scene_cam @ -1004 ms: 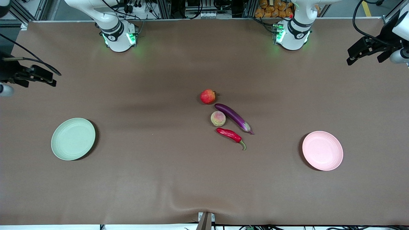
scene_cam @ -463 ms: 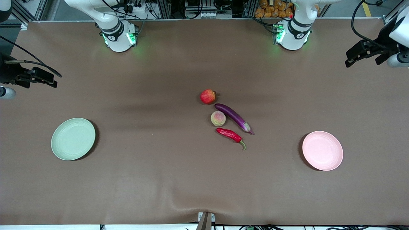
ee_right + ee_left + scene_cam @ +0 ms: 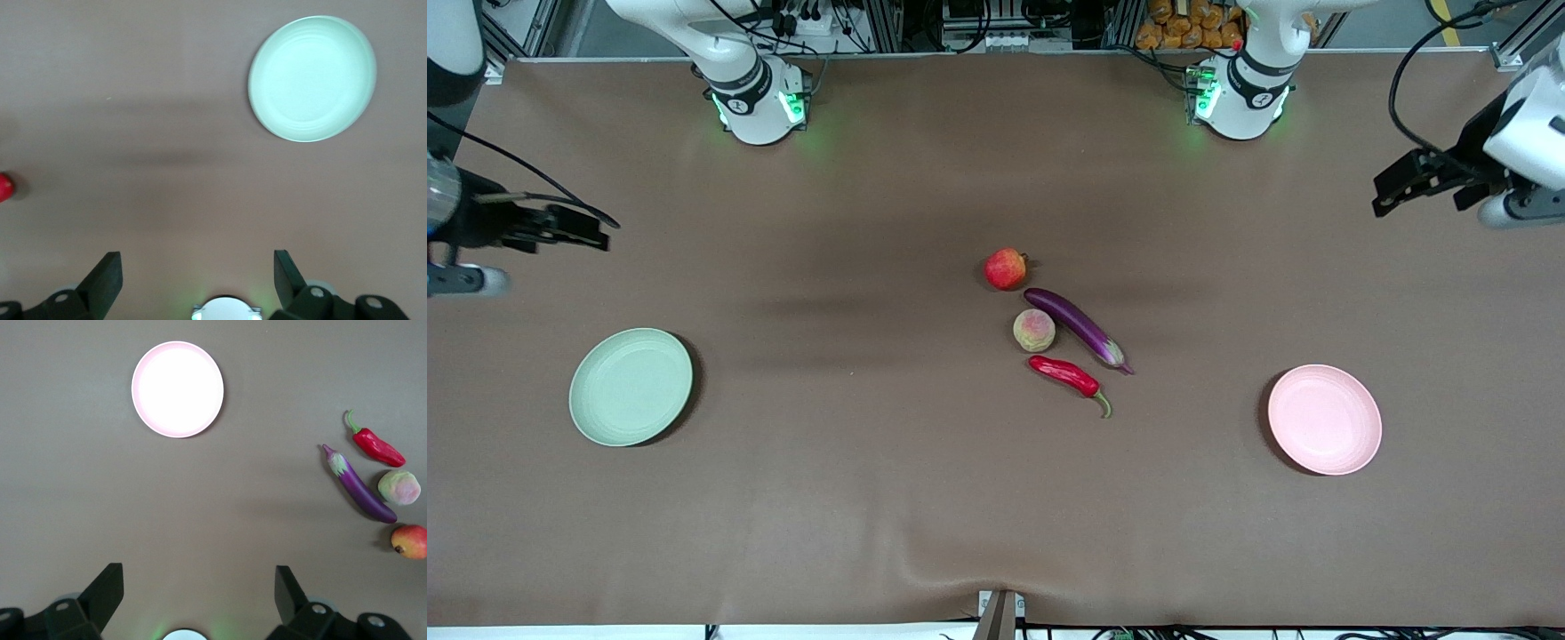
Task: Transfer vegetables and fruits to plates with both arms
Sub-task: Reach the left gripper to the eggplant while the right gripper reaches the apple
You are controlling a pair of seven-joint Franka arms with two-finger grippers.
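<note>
At the table's middle lie a round red fruit (image 3: 1006,268), a purple eggplant (image 3: 1078,326), a pale peach (image 3: 1034,330) and a red chili pepper (image 3: 1067,377). The green plate (image 3: 631,386) sits toward the right arm's end, the pink plate (image 3: 1324,419) toward the left arm's end; both are bare. My left gripper (image 3: 1394,180) hangs open, high over the table's edge at its own end, holding nothing. My right gripper (image 3: 585,231) hangs open over bare cloth near its own end. The left wrist view shows the pink plate (image 3: 177,389) and all the produce.
A brown cloth (image 3: 871,498) covers the whole table, with a slight wrinkle at the front edge near a small bracket (image 3: 1000,612). The arm bases (image 3: 756,102) glow green along the back edge. Cables and racks stand off the table past the bases.
Both grippers have drifted inward toward the table's middle and stay open. The produce and plates have not moved.
</note>
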